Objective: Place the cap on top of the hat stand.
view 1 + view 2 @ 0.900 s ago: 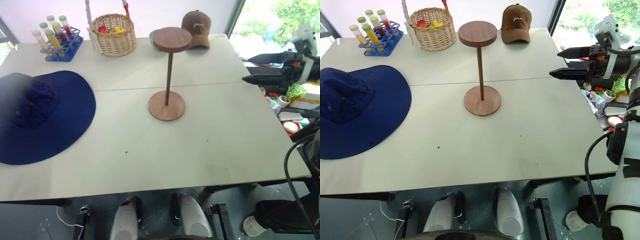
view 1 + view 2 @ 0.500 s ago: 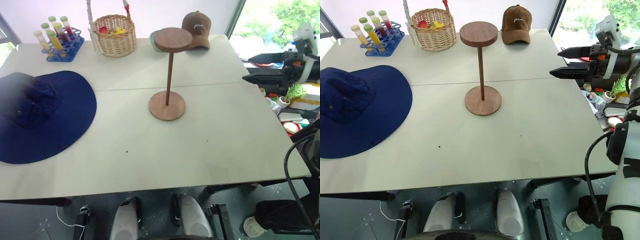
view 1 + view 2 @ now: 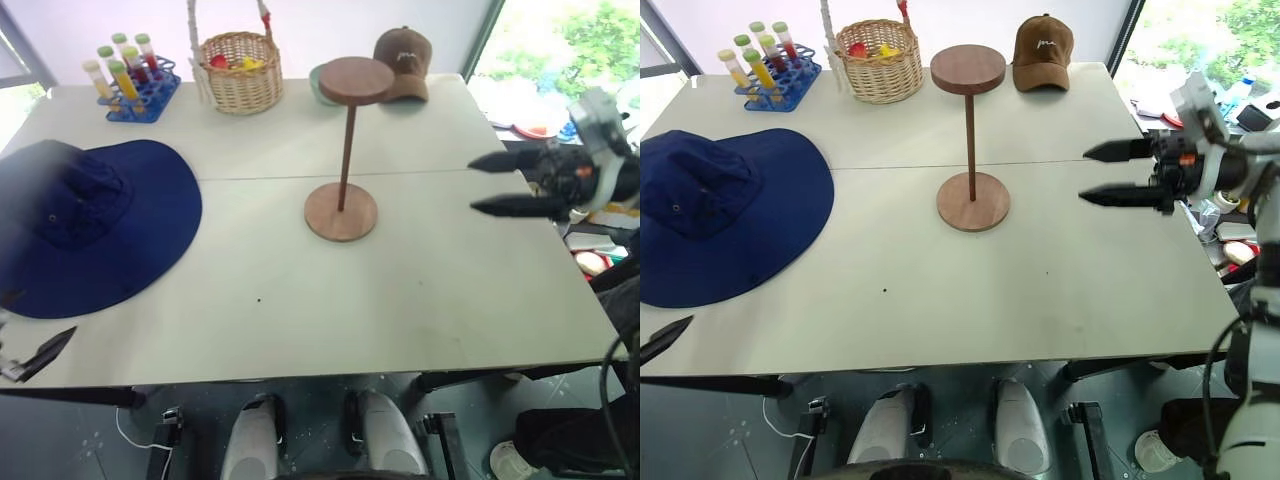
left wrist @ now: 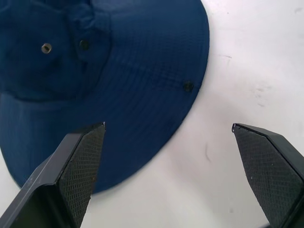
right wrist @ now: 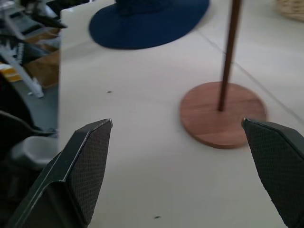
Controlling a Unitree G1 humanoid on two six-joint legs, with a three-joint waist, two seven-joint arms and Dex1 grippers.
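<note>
The table (image 3: 1060, 300) is a broad pale surface made of two panels, with a seam running across it.

The cap (image 3: 720, 225) lies flat at the left side of the table, crown up, with its wide navy brim spread on the surface. It is well apart from the hat stand (image 3: 971, 140), which stands upright near the table centre with its round base on the near panel and its disc top bare.

The right gripper (image 3: 1110, 172) hangs over the right part of the table and points toward the stand. Its two fingers are spread wide with nothing between them.

The left gripper (image 4: 168, 130) sits at the near left edge, just beside the near rim of the cap's brim. Its fingers are wide apart and grip nothing.

Along the far edge stand a wicker basket (image 3: 880, 62), a brown baseball cap (image 3: 1042, 52) and a blue rack of test tubes (image 3: 768, 72).
</note>
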